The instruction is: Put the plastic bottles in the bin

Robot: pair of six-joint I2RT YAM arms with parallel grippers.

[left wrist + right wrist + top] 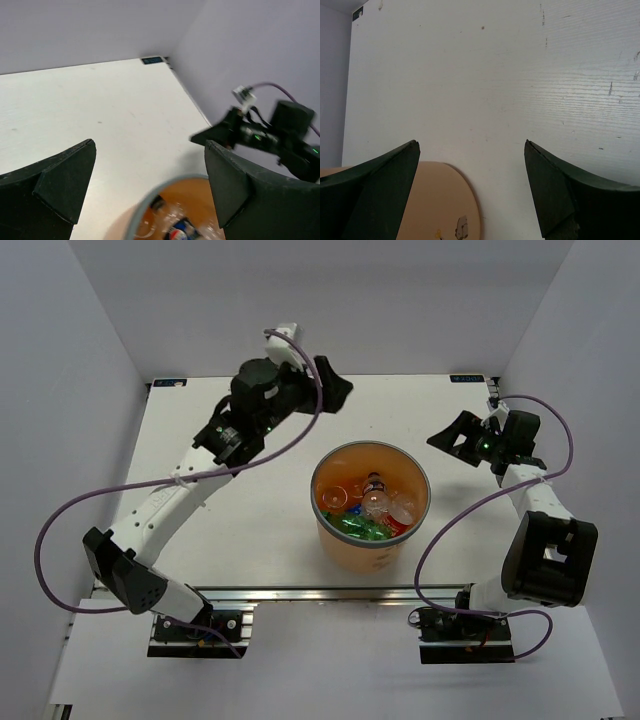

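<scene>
The bin [370, 446], a round orange bucket with a grey rim, stands at the table's middle. Several plastic bottles [375, 502] lie inside it: clear, green, orange and red ones. My left gripper [338, 388] hovers open and empty behind the bin, to its left. In the left wrist view that gripper [150, 144] looks down over the bin's rim [145, 205], and a blurred blue-labelled bottle [186, 232] shows inside. My right gripper [450, 433] is open and empty to the right of the bin. In the right wrist view it [471, 142] faces the table top beside the bin's orange wall [420, 200].
White walls close the table on the left, back and right. My right arm [265, 135] shows in the left wrist view by the right wall. Purple cables loop beside both arms. The arm bases are bolted at the near edge.
</scene>
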